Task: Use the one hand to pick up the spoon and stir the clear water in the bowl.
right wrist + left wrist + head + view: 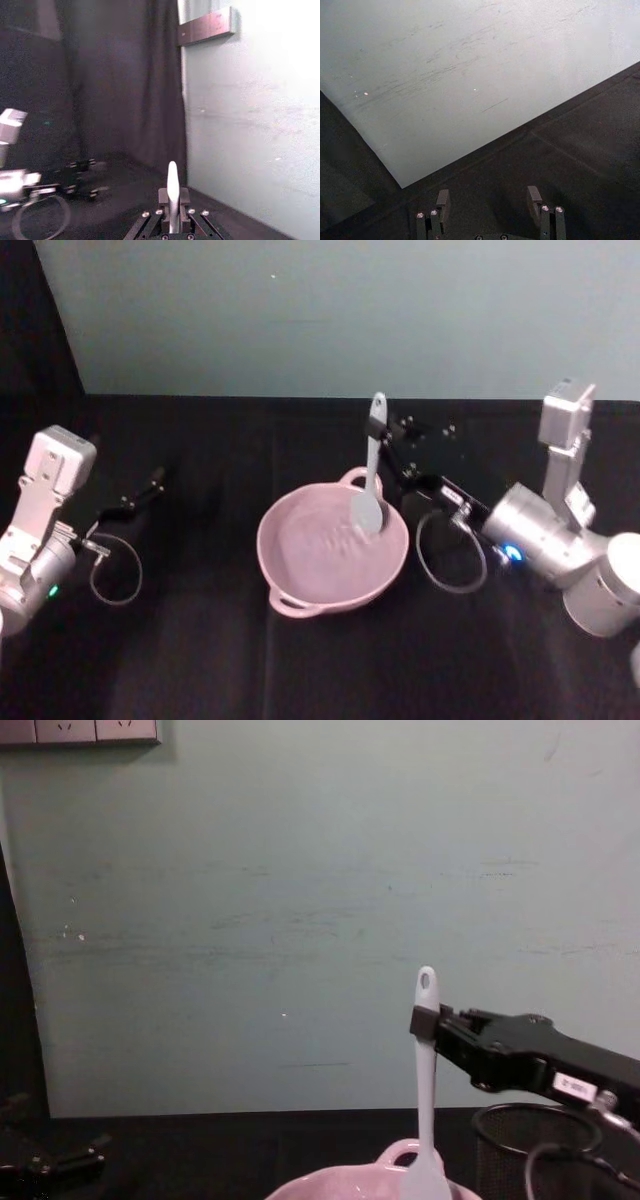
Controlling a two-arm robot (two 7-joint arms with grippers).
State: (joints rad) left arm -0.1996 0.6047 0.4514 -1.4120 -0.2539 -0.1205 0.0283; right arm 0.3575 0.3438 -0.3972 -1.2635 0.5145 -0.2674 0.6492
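White plastic spoon point(371, 472) stands nearly upright, scoop down inside the pink bowl point(300, 555) mid-way across the worktop point(200, 660), since the right gripper point(377, 428) clamps its handle near the top, leaving length to stir; the left gripper point(152, 483) rests parted, well off left.

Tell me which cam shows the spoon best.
Head view: the whole spoon, scoop at the bowl, handle top in the right gripper. Chest view crops the scoop; right wrist view sees the handle edge-on.

Your white spoon point(371, 475) stands near-upright — scoop in the pale pink bowl point(300, 580). Your right gripper point(378, 430) clamps its upper handle.
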